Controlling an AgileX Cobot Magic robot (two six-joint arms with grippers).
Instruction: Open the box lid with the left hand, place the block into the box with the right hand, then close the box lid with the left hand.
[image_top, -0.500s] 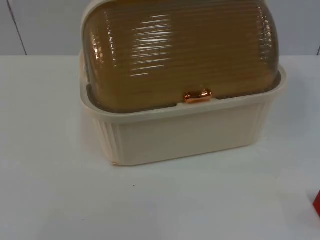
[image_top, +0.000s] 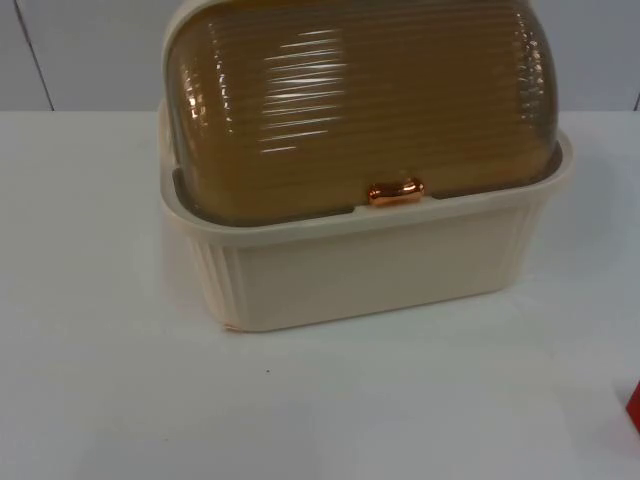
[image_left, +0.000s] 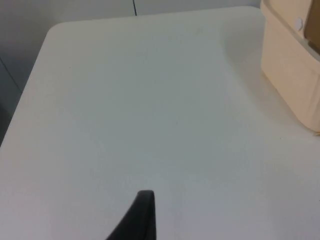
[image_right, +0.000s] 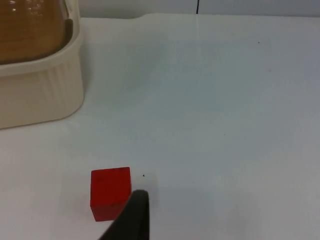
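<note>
White table (image_top: 100, 400) carries the box (image_top: 370, 270) at upper centre, lid (image_top: 360, 100) closed, handle (image_top: 395, 192) facing forward for access. Block (image_top: 634, 408) lies lower right. Finger state of both grippers: cannot tell.

Soft, even light is falling from overhead. Glare is streaking the lid (image_top: 360, 100), and the box (image_top: 370, 265) is casting faint shadows.

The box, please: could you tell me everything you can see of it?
The box is a cream, plastic-looking tub with ribbed walls and a broad rim. Its domed, ribbed, translucent brown lid is shut, with a shiny copper handle at the front edge. It stands upright on the white table, near the wall; nothing else touches it.
</note>
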